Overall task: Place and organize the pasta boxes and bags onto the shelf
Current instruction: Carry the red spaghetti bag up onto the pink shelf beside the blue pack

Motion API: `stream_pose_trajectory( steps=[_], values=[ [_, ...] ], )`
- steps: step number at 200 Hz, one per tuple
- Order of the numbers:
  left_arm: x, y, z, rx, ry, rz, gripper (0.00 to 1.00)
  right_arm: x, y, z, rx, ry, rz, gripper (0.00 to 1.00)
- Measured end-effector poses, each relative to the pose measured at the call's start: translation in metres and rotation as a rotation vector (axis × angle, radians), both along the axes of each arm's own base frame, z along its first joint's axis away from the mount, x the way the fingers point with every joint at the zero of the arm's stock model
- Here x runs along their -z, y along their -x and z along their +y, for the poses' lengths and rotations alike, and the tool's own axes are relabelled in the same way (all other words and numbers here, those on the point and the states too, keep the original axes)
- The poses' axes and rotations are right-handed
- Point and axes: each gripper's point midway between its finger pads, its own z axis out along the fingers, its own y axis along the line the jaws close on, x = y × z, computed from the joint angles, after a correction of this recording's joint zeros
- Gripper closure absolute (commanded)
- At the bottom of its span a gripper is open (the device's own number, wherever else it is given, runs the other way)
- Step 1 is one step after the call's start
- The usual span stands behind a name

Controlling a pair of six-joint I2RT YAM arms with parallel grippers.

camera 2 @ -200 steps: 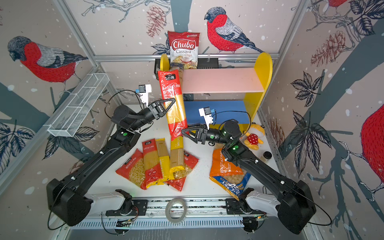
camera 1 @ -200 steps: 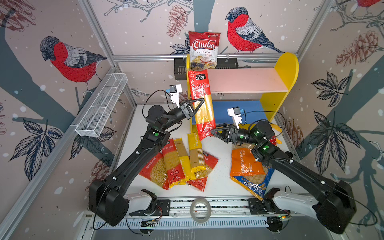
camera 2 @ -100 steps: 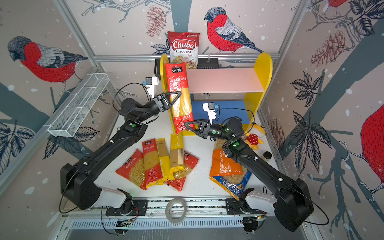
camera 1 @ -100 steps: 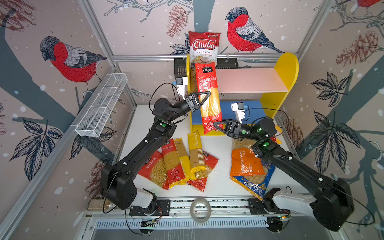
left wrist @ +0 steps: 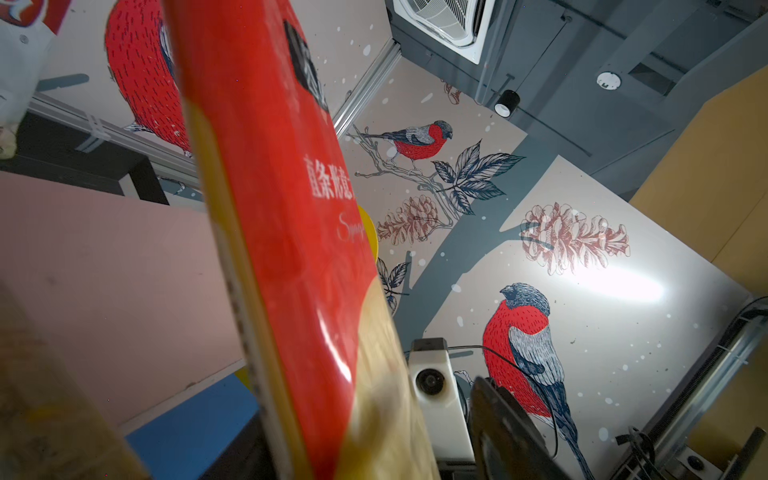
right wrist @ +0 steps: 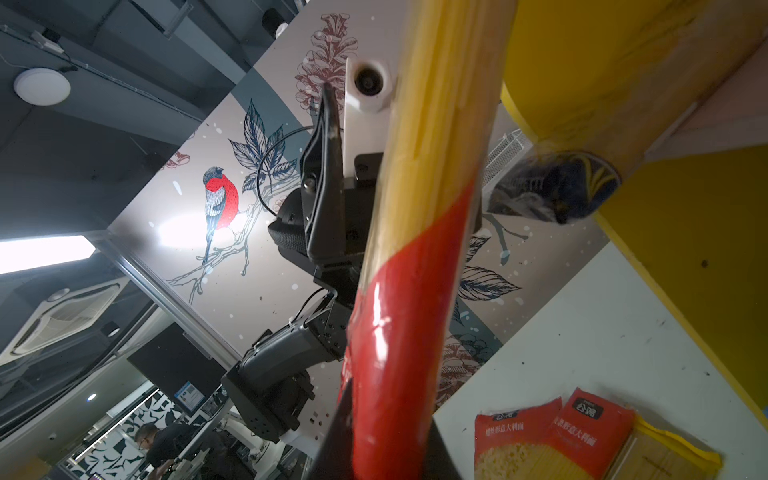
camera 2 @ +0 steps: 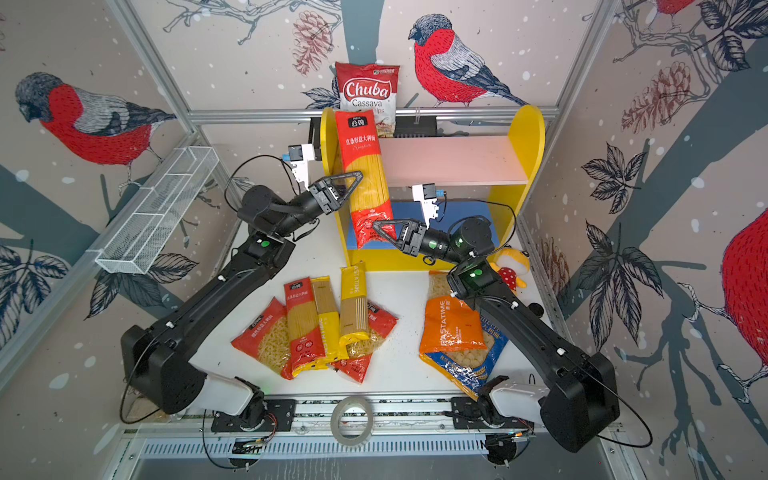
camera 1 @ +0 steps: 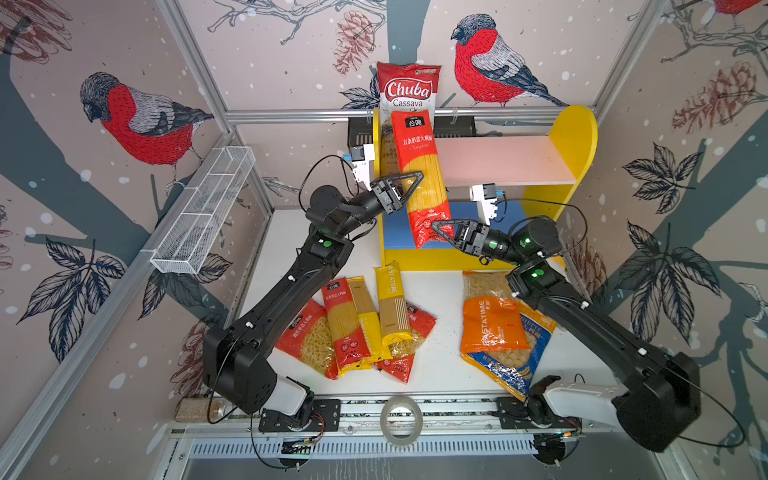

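The red spaghetti pack is standing almost on end in the upper centre of both top views. Its long axis is running from below the chips bag down toward the frame's middle, crossing the left end of the shelf. The right gripper is pinching its lower red end from the right. The left gripper is sitting at mid-length on the pack's left with its jaws spread, one finger clear of the film. Judging from this, the right arm alone is carrying the pack, so tipping that axis onto the pink upper board is falling to it.
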Motion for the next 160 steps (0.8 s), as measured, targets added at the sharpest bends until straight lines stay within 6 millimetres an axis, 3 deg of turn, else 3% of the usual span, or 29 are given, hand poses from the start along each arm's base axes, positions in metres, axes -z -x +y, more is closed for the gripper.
stream_pose_trajectory(
  steps=[39,101,134,160],
  values=[
    [-0.002,-0.001,0.005,-0.033,-0.008,-0.020,0.32,-0.018,-0.008,0.000,0.024,-0.016,-0.001,0.86],
    [0.011,-0.012,0.000,-0.036,-0.020,0.014,0.31,-0.011,-0.024,0.004,0.052,0.004,0.048,0.88],
    [0.020,-0.008,0.007,-0.070,-0.051,0.032,0.31,-0.023,-0.052,0.004,0.085,0.022,0.062,0.89],
    [0.032,-0.007,0.029,-0.166,-0.082,0.049,0.31,-0.023,-0.079,0.005,0.120,0.064,0.094,0.89]
  ],
)
